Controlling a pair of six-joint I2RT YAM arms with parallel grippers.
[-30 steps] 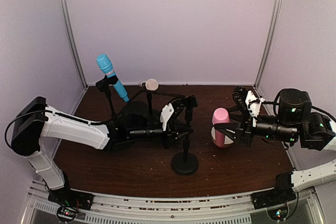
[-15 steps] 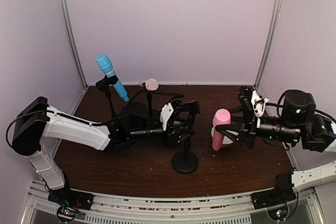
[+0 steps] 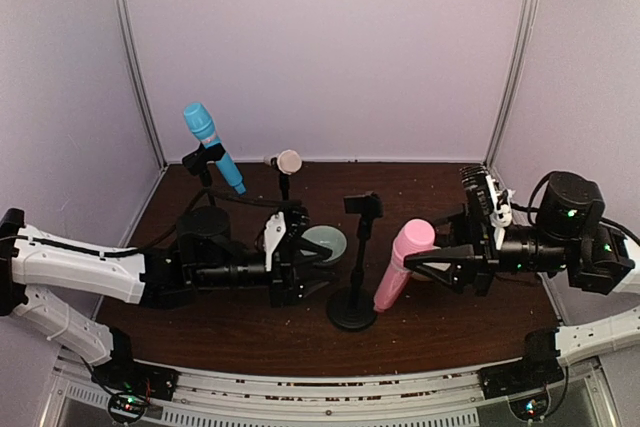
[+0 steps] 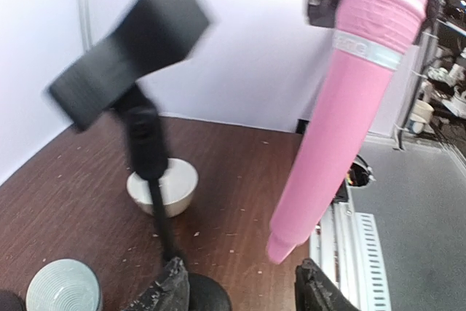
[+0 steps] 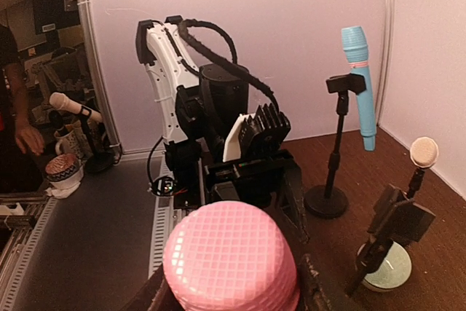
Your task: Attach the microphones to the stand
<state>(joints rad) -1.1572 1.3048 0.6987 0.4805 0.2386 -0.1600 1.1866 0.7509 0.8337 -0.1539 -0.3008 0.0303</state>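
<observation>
My right gripper [image 3: 425, 269] is shut on the pink microphone [image 3: 402, 261], held tilted just right of the middle stand [image 3: 352, 309], whose black clip [image 3: 363, 206] is empty. In the right wrist view the pink head [image 5: 229, 264] fills the space between the jaws. The sky-blue microphone [image 3: 211, 145] sits in the far-left stand and the cream microphone [image 3: 288, 160] in the back stand. My left gripper [image 3: 318, 269] is open and empty, left of the middle stand. In the left wrist view its fingertips [image 4: 171, 293] frame the stand, with the blurred clip [image 4: 131, 56] and the pink microphone [image 4: 342, 107] ahead.
A pale teal bowl [image 3: 326, 242] sits on the brown table just beyond my left gripper. The left wrist view shows a white bowl [image 4: 162, 187] behind the stand pole and a ribbed grey bowl [image 4: 64, 285] at lower left. The enclosure walls stand close on three sides.
My left arm has pulled back to the left, away from the middle stand. My right gripper has carried the pink microphone left and tilted it beside the stand.
</observation>
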